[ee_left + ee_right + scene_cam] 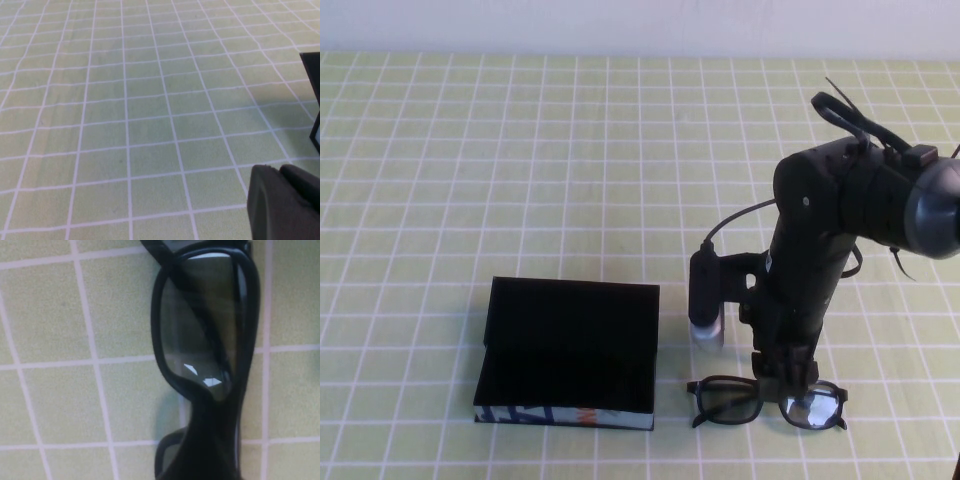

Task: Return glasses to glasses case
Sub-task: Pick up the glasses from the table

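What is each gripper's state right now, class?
Left gripper: away from the case, closed on nothing.
Right gripper: over the black thick-rimmed glasses, state cannot be told.

Lighting: bright, even, diffuse from overhead. Shadows: faint and short beside the glasses case [567, 352] on the bench [520, 150]. Glare: small white glints on a lens of the glasses [205, 340]. Focus: right wrist view soft at close range; dark blurred shape in the left wrist view's corner.
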